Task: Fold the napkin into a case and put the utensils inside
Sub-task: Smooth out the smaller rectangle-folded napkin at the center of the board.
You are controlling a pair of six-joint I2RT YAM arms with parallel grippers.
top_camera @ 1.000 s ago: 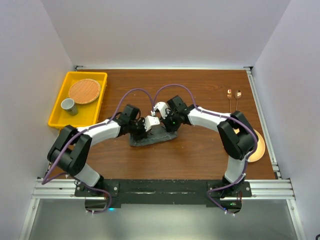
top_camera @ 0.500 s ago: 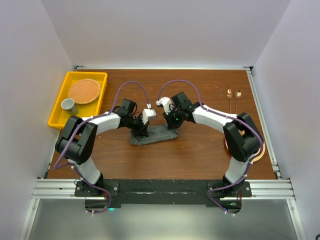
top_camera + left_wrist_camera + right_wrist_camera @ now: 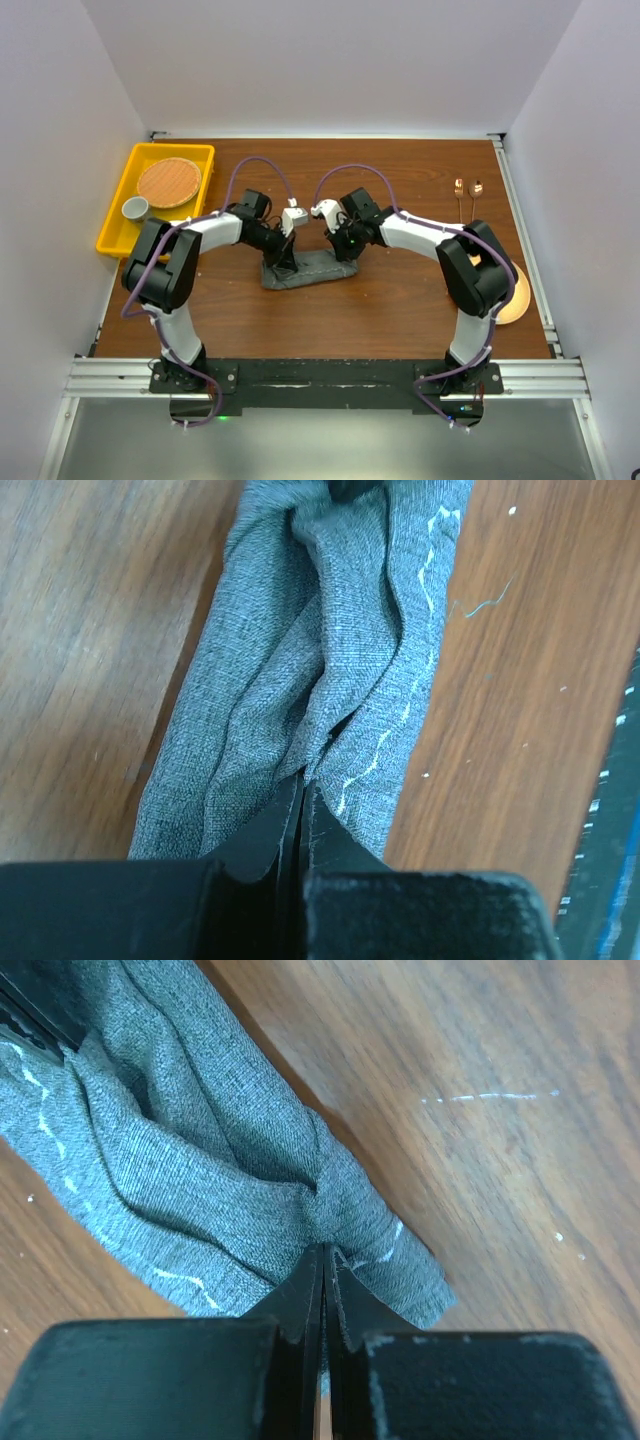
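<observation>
Top external view alone shows you the utensils [image 3: 467,190]; wrist views show left tool [image 3: 300,805] and right tool [image 3: 322,1270] each pinching the napkin [image 3: 330,650].

A brown wooden table [image 3: 400,300] filled the boxed space, its grain streaked and marked by a few pale scratches. A plain white back wall [image 3: 330,60] rose behind the table, a left wall [image 3: 50,200] and a right wall [image 3: 590,150] beside it. Metal rails ran along the table's near edge [image 3: 100,378] and right edge [image 3: 525,240]. A dull grey floor [image 3: 330,440] lay below the near edge. The light was even, the shadows soft.
</observation>
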